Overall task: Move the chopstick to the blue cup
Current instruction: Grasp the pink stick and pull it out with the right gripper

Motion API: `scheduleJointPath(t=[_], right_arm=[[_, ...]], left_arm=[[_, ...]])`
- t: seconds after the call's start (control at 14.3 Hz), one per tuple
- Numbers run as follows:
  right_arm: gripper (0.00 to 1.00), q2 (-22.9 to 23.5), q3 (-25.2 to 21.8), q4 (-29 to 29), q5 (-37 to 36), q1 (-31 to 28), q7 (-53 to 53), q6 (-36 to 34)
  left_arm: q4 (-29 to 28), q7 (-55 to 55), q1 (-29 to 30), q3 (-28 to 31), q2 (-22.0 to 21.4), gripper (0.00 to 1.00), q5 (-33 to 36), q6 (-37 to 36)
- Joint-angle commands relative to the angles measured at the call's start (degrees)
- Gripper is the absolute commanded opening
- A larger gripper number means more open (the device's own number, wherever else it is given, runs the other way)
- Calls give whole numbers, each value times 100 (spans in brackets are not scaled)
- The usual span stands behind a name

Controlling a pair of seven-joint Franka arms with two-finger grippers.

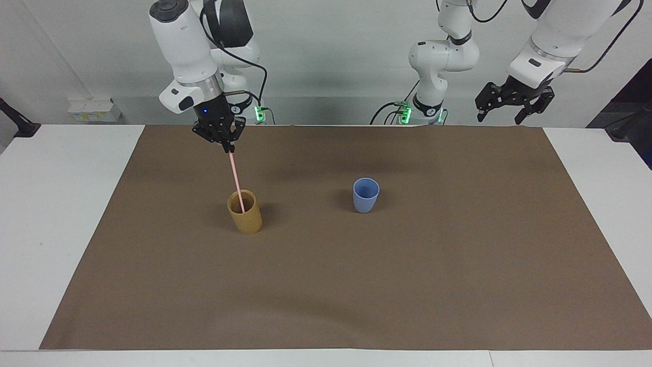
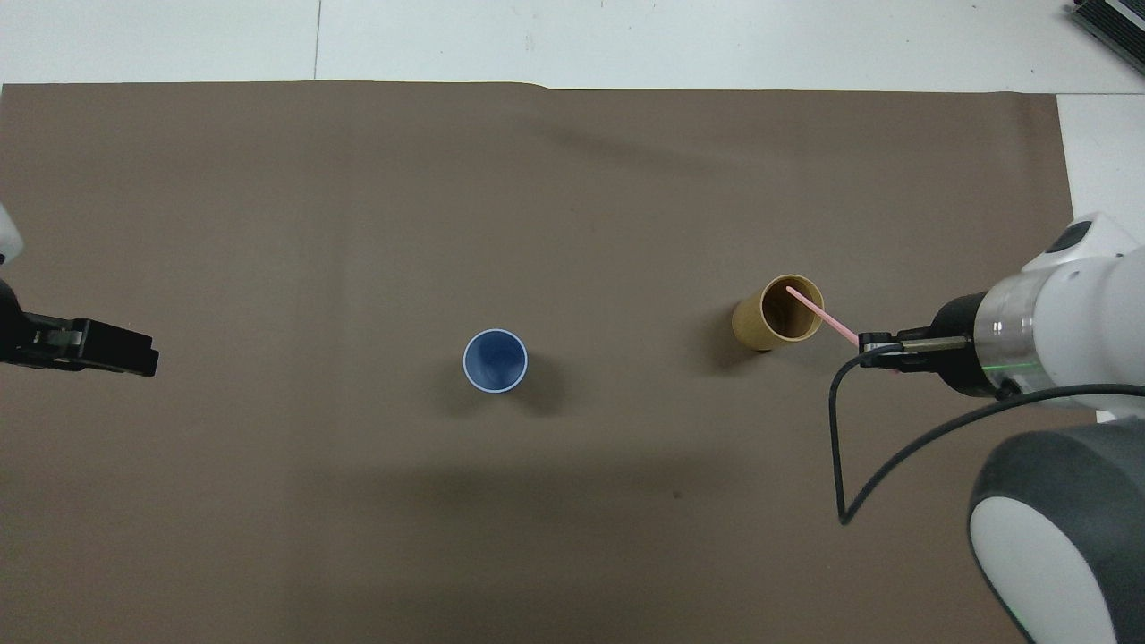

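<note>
1. A brown mat [image 1: 356, 285] covers most of the white table [image 1: 61, 214].
2. The right gripper [image 1: 227, 148], raised over the mat, has its fingers pinched shut on the top end of the chopstick [image 1: 236, 178].
3. The left gripper [image 1: 512, 104] waits with fingers spread wide, holding nothing, above the left arm's end of the table.
4. A tan cup [image 1: 245, 212] stands toward the right arm's end; the blue cup [image 1: 365, 195] stands beside it, well apart, mid-table.
5. The chopstick hangs nearly upright, slightly tilted, its lower tip inside the tan cup's mouth.
6. The step looks like lifting out; next it needs the tip clear of the rim, then carrying over the blue cup.
</note>
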Motion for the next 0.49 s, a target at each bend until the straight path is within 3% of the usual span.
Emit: scheduleJointPath(t=[0.0, 0.14, 0.42], right_arm=[[0, 199, 212, 578, 114, -8, 462, -521], [0, 330, 510, 938, 219, -8, 1057, -864], [0, 392, 678, 1019, 1070, 0, 2805, -700]], left_arm=[[43, 60, 56, -15, -40, 100, 51, -63], [43, 60, 56, -15, -40, 100, 51, -63], [43, 60, 56, -15, -40, 100, 51, -63]])
